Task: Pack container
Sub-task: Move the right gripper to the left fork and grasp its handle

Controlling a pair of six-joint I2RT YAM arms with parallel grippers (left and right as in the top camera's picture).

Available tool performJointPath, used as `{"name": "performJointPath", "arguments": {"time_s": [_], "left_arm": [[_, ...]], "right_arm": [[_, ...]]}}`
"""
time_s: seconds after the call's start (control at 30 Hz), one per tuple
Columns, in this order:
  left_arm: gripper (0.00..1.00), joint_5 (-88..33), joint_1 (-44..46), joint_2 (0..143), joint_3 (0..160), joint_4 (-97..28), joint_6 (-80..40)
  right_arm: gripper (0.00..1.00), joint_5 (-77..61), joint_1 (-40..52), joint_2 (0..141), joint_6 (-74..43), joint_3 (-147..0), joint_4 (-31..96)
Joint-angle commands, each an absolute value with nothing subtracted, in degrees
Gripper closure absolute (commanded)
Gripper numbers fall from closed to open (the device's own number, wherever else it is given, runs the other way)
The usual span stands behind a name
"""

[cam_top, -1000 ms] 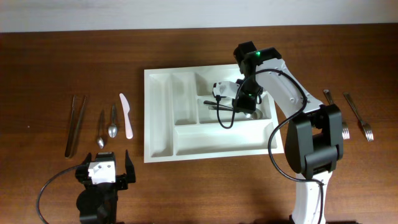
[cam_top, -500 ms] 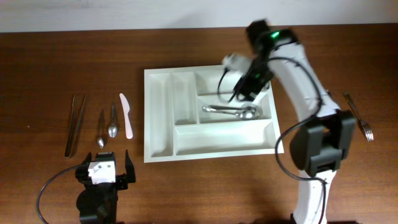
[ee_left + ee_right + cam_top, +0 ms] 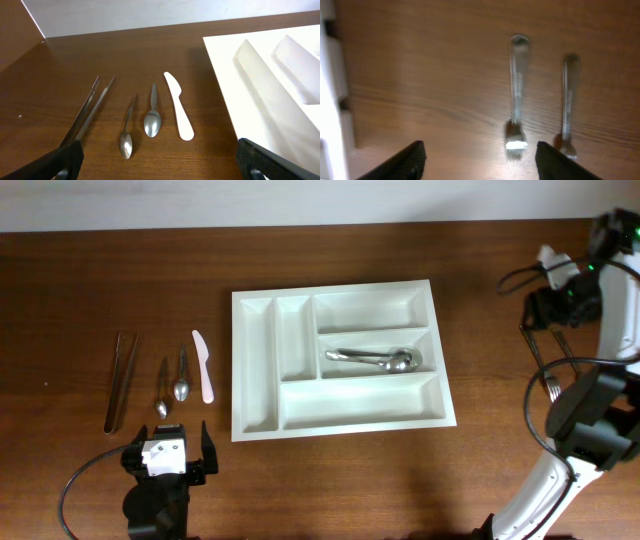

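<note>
White container (image 3: 238,370) lies well apart from the wide-spread right tool (image 3: 482,162).

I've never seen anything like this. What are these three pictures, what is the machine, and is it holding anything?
These are two robot arms at a wooden table, each ending in a two-finger gripper. One picture looks down from above. The other two come from cameras on the wrists. In the middle lies a white cutlery tray with metal cutlery, at least one spoon, in its middle-right compartment. Left of it lie tongs, two spoons and a white plastic knife. Right of it lie two forks. The left gripper and the right gripper are both open and hold nothing.
</note>
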State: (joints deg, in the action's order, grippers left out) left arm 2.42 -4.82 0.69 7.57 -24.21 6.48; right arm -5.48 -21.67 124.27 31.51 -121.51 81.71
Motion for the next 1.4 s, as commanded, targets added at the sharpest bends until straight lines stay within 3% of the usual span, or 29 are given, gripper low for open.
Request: {"name": "performJointPath", "arguments": {"time_s": [0.0,0.33,1.2,1.3,1.37], "left_arm": [[0.01,3.0,-4.5,0.3,7.2,-24.1,7.4],[0.01,3.0,-4.5,0.3,7.2,-24.1,7.4],[0.01,3.0,-4.5,0.3,7.2,-24.1,7.4],[0.01,3.0,-4.5,0.3,7.2,-24.1,7.4],[0.01,3.0,-4.5,0.3,7.2,-24.1,7.4]], "right_arm": [[0.32,-5.3,-27.1,124.1,31.2,-112.9,75.4],[0.33,-5.3,-30.0,124.1,33.3,-101.0,65.1],[0.46,-1.9,-30.0,124.2,33.6,-87.3,52.4],[0.51,-1.9,-30.0,124.2,31.1,-85.8,50.8],[0.62,-2.2,-30.0,124.2,30.6,-85.8,50.7]]}}
